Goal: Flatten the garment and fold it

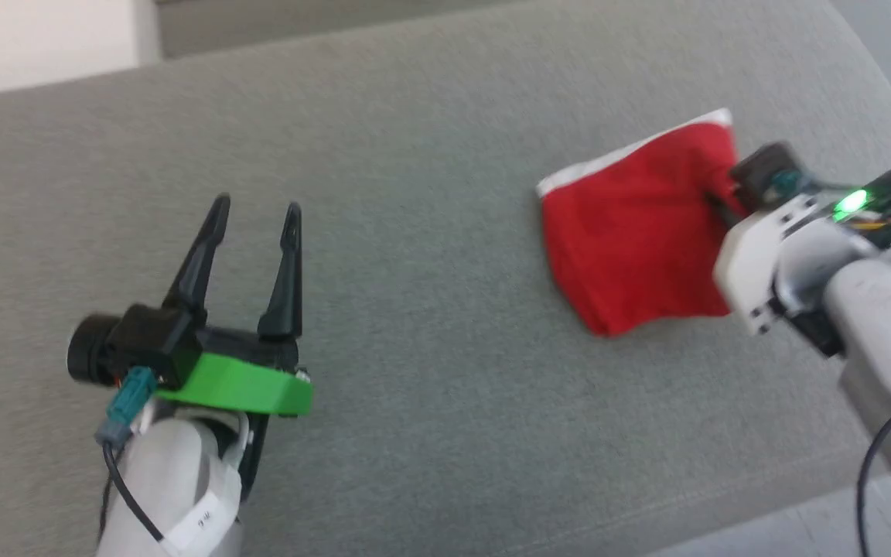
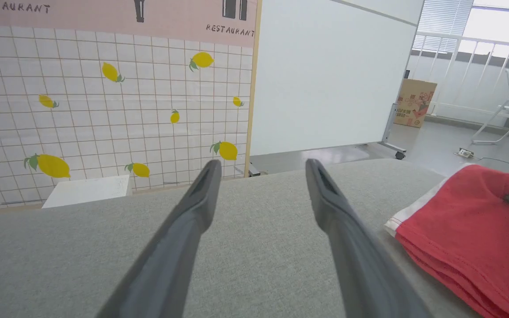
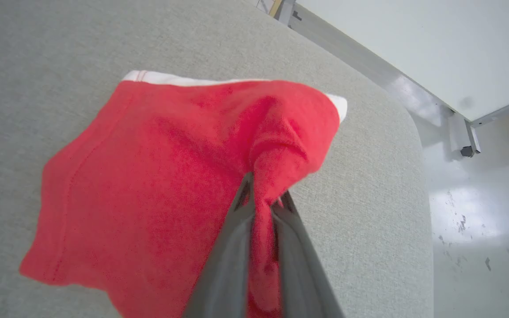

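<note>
The red garment (image 1: 631, 232) is a broad, loosely folded square right of centre on the grey upholstered surface (image 1: 414, 309), its right side pulled up by the right gripper, with a white stripe along its far edge. The head view is blurred, and there the right gripper's wrist covers the garment's right edge. The right gripper (image 3: 265, 187) is clenched on a bunched fold of red fabric. The left gripper (image 1: 256, 205) hovers at the near left over bare grey, fingers spread apart. Beyond stand a lemon-patterned wall (image 2: 104, 110), a white partition (image 2: 325, 79) and a cardboard box (image 2: 415, 102).
</note>
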